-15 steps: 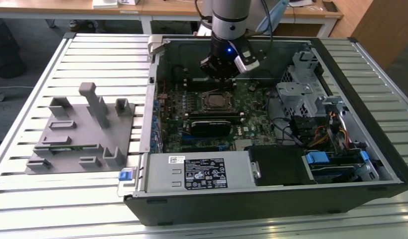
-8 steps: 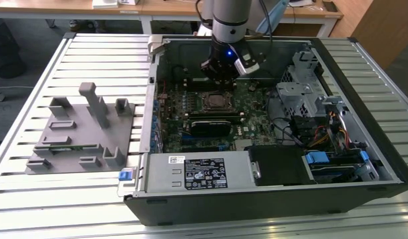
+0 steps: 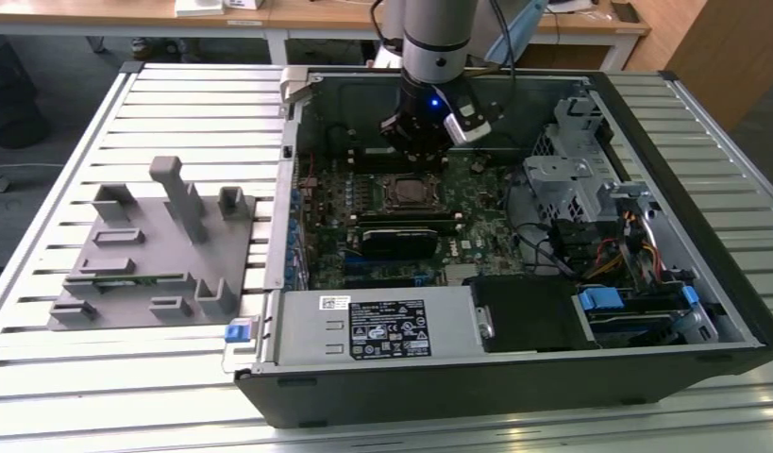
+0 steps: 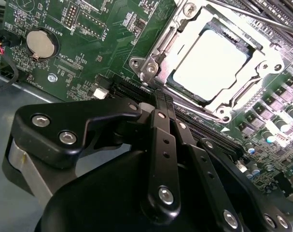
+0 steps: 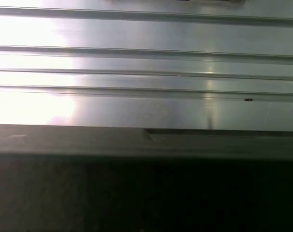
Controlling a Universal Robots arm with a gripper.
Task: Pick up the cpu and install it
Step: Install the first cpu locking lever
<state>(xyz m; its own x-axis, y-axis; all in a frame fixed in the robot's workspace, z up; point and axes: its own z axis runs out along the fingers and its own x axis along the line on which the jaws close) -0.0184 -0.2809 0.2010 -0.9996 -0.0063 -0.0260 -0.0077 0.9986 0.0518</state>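
Gray fixture (image 3: 153, 255), on slatted table (image 3: 58, 377), the exterior view's left. Open PC case (image 3: 512, 377), centre-right, motherboard (image 3: 487, 241) inside. Cpu (image 4: 211, 60), silver-topped, seated in socket frame (image 4: 151, 67). Gripper (image 3: 418, 151) above the board just beyond the socket; fingers shut, holding nothing.

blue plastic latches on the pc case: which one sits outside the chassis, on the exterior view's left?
The blue latch at the case's front corner, beside the grey fixture. The other blue tabs sit inside, by the drive bays.
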